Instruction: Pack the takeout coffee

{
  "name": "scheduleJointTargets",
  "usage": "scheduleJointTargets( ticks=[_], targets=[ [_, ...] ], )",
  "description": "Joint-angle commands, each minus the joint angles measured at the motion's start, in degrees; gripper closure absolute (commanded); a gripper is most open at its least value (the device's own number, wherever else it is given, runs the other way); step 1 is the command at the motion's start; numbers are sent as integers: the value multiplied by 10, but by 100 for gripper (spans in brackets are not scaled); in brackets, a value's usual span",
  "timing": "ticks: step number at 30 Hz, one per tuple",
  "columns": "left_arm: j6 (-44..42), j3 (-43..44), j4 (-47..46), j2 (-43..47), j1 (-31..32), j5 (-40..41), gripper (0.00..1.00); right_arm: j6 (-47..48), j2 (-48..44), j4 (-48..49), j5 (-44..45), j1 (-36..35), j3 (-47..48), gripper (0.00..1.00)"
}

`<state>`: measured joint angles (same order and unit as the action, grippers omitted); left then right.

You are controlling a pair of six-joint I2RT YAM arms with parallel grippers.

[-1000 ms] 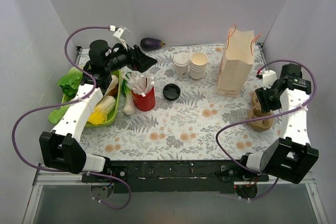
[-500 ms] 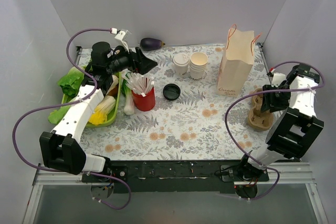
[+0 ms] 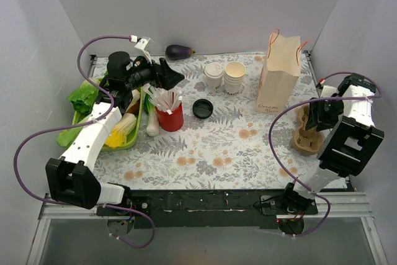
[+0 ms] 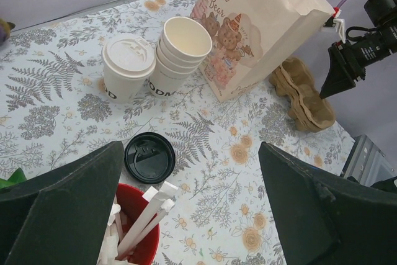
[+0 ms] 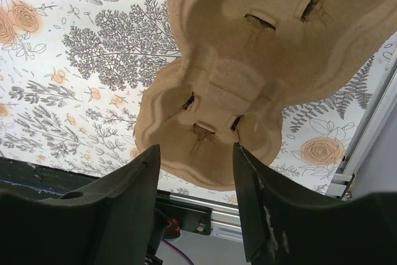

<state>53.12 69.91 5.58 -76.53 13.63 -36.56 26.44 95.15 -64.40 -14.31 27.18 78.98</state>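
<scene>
While above carrier (image 5: 248,48), right claw (image 5: 195,148) agape.

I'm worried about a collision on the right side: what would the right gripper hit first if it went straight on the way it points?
The molded-pulp cup carrier. The right gripper points down at it, its open jaws over the carrier's near cup well; how close is hard to judge.
</scene>
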Motion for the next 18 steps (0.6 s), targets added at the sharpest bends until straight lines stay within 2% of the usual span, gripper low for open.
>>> scheduleJointTargets(
  ticks=[1,18],
  targets=[
    [-3,1,-2,1,1,3,9,-16,7,9,-1,-9,14,41],
    [-7,14,9,-10,0,9,8,-49,33,34,54,-31,22,45]
  ],
)
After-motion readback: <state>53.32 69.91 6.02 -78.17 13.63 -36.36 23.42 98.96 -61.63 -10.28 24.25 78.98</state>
